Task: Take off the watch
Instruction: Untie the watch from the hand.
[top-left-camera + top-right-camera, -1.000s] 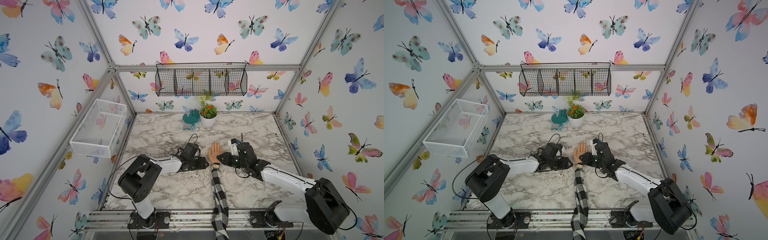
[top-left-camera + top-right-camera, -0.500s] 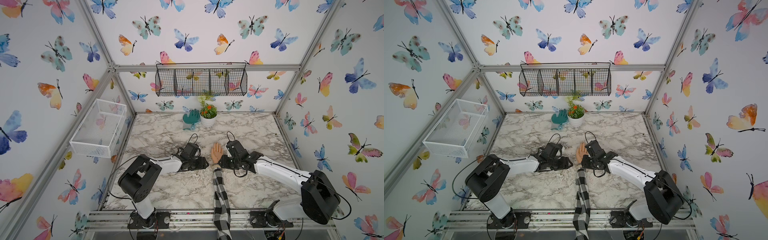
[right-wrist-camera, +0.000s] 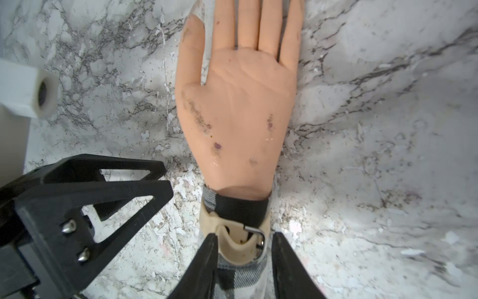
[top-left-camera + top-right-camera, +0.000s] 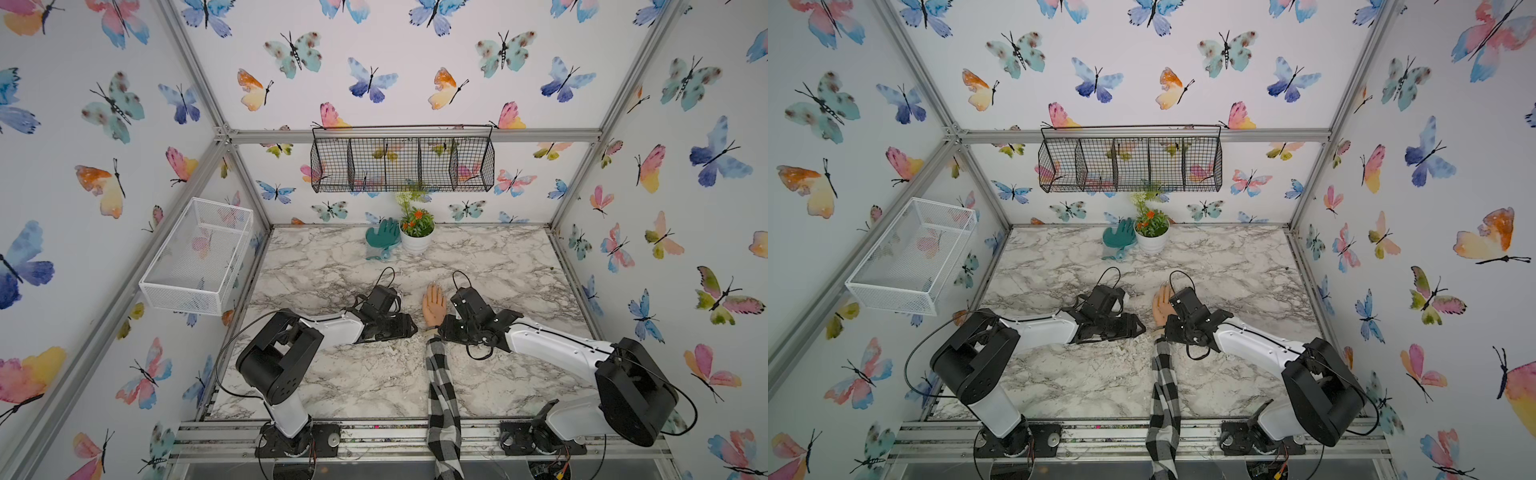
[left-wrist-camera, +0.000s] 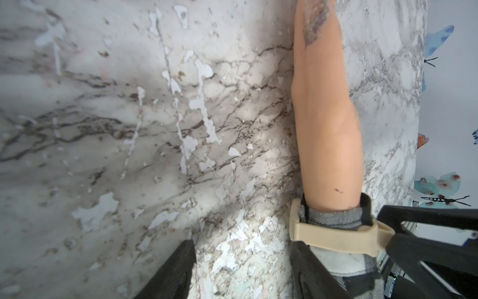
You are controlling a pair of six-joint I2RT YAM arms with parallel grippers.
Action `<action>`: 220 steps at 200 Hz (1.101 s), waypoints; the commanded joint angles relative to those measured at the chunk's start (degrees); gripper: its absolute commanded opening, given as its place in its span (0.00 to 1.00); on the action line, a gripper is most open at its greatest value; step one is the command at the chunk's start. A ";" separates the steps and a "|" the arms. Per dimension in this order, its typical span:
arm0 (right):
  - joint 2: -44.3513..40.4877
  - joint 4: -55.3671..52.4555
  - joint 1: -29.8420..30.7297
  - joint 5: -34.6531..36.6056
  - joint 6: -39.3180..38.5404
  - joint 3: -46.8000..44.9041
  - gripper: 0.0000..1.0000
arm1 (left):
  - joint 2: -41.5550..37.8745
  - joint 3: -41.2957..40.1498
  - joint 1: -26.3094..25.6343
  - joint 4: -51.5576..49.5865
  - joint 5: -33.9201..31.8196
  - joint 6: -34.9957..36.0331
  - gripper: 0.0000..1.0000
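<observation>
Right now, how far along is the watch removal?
Done: both claws are at the mannequin wrist. In hand: the right claw sits astride the buckle of the watch; whether it pinches is unclear. The left claw lies open beside the sleeve. Left: the strap is closed around the wrist, so unbuckling and pulling it off remain.

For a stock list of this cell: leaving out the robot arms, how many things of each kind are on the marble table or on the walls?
Mannequin hand: 1
Watch: 1
Teal glove: 1
Potted plant: 1
Wire baskets, black and white: 2
Total: 6
</observation>
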 commanded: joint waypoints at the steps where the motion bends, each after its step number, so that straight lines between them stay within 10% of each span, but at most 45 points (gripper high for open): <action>1: 0.88 2.44 0.17 -0.17 0.62 0.03 0.38 | 1.21 -0.17 0.04 -2.04 0.35 -0.32 0.64; 64: 2.47 2.97 0.12 -2.80 0.50 -1.36 0.34 | 1.17 -0.09 0.02 -1.97 0.27 -0.41 0.63; 142: -3.26 12.61 -0.24 -5.20 -0.49 -7.56 0.03 | 1.28 0.75 -0.01 -2.08 0.62 -0.54 0.63; 220: -6.38 56.41 -9.99 -25.93 15.99 -26.09 0.02 | 0.94 0.75 -0.01 -2.13 0.98 -0.38 0.64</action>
